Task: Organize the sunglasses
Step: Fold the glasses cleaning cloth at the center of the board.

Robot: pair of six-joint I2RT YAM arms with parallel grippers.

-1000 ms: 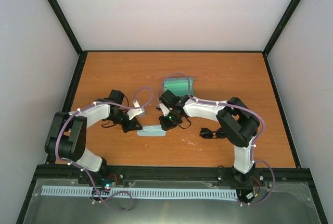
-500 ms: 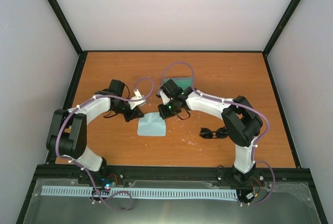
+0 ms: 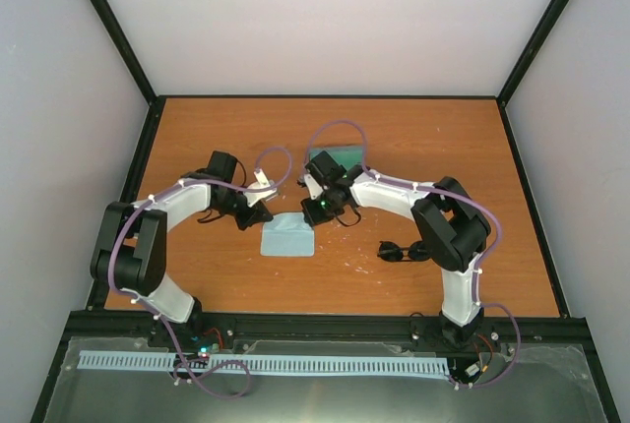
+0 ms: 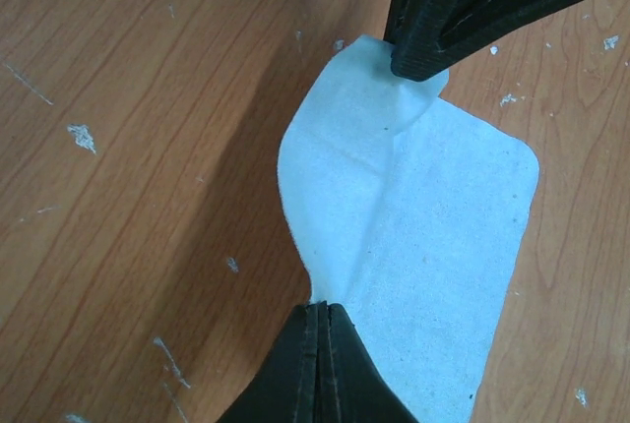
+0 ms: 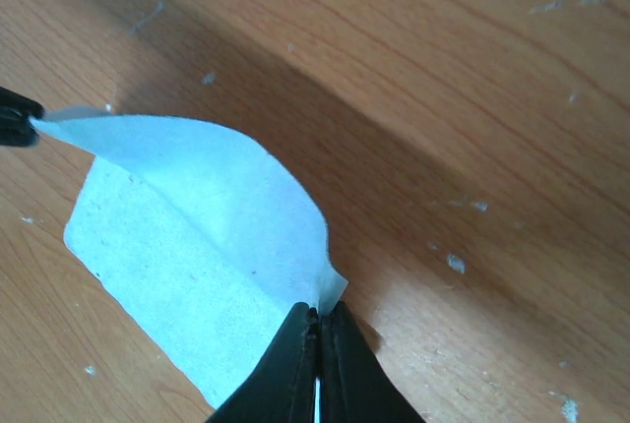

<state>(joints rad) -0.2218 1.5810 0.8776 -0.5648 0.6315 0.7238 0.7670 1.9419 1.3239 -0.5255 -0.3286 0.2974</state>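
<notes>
- Top external: sunglasses [image 3: 404, 251] sit toward the near right corner of the table [image 3: 197, 128], nobody touching them.
- Left gripper [image 4: 320, 310] and right gripper [image 5: 315, 315] each pinch a far corner of the cloth [image 3: 287, 237], mid-table.
- Case [image 3: 345, 153] peeks out behind.

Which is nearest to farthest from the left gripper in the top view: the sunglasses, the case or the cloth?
1. cloth: pinched at a corner in the jaws of the left gripper, spreading to its right.
2. case: toward the back, to the right.
3. sunglasses: farthest right, nearer the front.
</notes>
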